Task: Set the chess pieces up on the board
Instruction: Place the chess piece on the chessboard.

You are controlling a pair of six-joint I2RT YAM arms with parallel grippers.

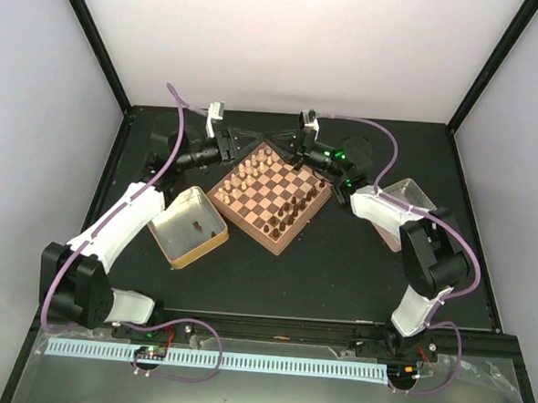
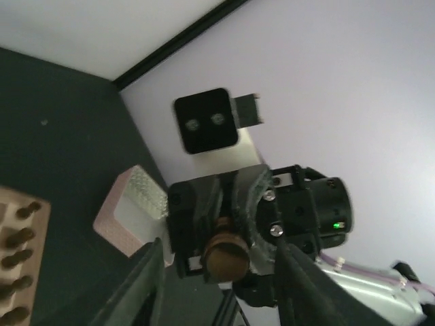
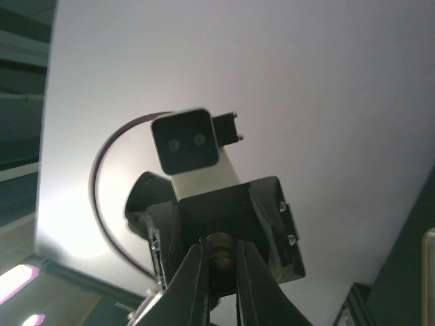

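Board (image 1: 249,220): set cornerwise mid-table; dark pieces (image 1: 292,203) along its right edges, pale men (image 1: 248,173) far-left. Right gripper (image 1: 287,140): clamped on one piece (image 3: 219,246) above the board's far corner. Left gripper (image 1: 260,144): fingers apart, flanking that piece. Left tray (image 1: 171,241) just beside board; right tray (image 1: 414,188) under right arm; near table (image 1: 337,279) bare
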